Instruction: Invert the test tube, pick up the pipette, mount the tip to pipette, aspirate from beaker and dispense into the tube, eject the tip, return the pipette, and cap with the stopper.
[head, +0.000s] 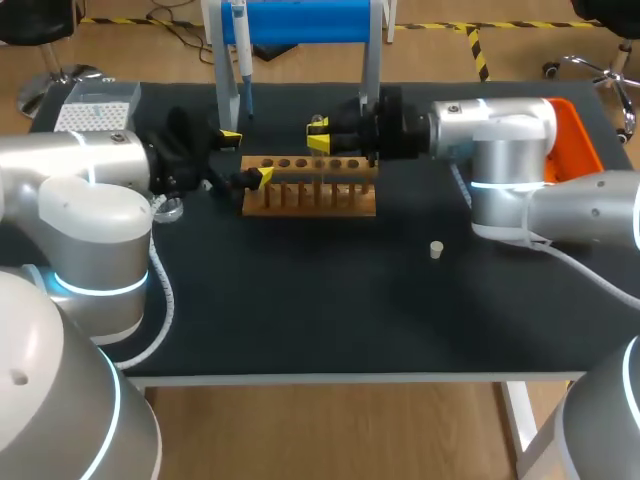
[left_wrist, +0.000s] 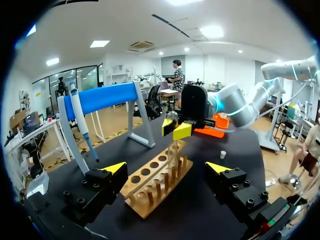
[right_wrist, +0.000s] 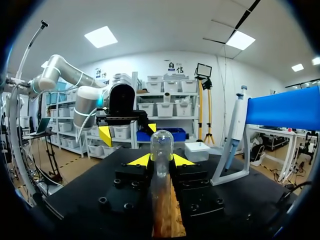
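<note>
The stopper (head: 436, 249) lies nearest on the counter (head: 330, 310). Beyond it, the left arm (head: 90, 190) reaches level, jaws apart beside the wooden rack (head: 310, 197). The right arm (head: 500, 130) faces it, jaws clamped on the test tube (right_wrist: 161, 150) over the rack.

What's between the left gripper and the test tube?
The wooden rack, running from the left gripper to the test tube; left wrist view shows it best.

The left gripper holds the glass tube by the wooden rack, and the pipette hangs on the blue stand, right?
No: the right gripper holds the glass tube by the wooden rack; the right wrist view shows it. The left gripper is open. The pipette hangs on the blue stand.
</note>
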